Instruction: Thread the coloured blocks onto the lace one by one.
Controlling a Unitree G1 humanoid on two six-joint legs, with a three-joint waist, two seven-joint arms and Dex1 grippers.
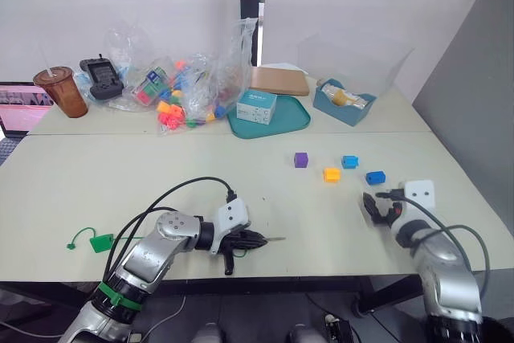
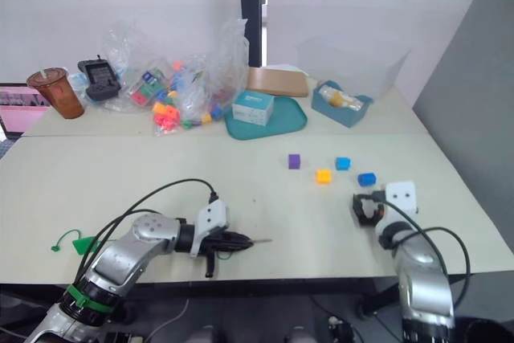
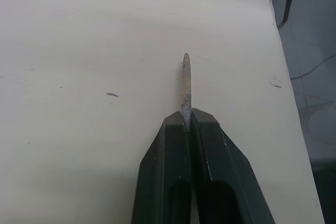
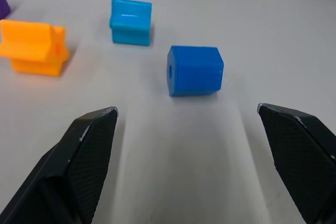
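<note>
Needle tip of the lace (image 3: 185, 85) sticks out from the left pincer (image 1: 255, 239), whose two black fingers are pressed together on it near the front edge of the table (image 1: 241, 182); the tip points to the right, low over the table top. The flat green tab of the lace (image 1: 101, 242) lies on the table at the near left, well apart from that pincer. The right pincer (image 4: 194, 124) is wide open and holds nothing; it is low over the table at the near right. Just beyond its fingers lies the dark blue block (image 4: 195, 70), with a round hole in the side that faces left. Farther left lie the light blue block (image 4: 130, 20), the orange-yellow block (image 4: 34, 46) and the purple block (image 1: 300, 160), all apart from each other. At the far side of the table are a bag of toy pieces (image 1: 181, 94) and a teal tray (image 1: 269, 120).
</note>
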